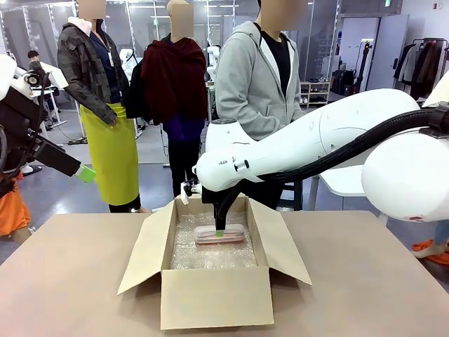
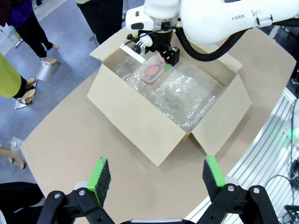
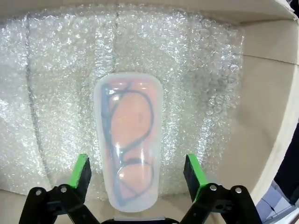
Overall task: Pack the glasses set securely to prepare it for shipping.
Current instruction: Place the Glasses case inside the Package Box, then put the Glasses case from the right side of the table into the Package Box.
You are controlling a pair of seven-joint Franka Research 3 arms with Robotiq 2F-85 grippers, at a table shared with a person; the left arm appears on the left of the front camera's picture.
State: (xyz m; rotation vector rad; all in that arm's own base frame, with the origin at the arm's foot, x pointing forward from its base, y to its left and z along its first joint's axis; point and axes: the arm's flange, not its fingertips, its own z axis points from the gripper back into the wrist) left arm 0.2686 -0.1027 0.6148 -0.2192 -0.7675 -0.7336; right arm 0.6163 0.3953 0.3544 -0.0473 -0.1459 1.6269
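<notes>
Pale pink translucent oblong glasses case (image 3: 128, 140) lies flat on the clear bubble wrap sheet (image 1: 210, 258) lining the open brown cardboard box (image 1: 214, 300) at mid desk (image 1: 70, 281). At far left, the left jaws hang wide open and empty above the desk. Over the box, the right jaws stand open astride the case's middle, their green pads (image 3: 81, 170) clear of it.

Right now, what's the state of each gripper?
Left gripper: open, empty.
Right gripper: open, fingers either side of the pink glasses case in the box, not gripping it.
</notes>
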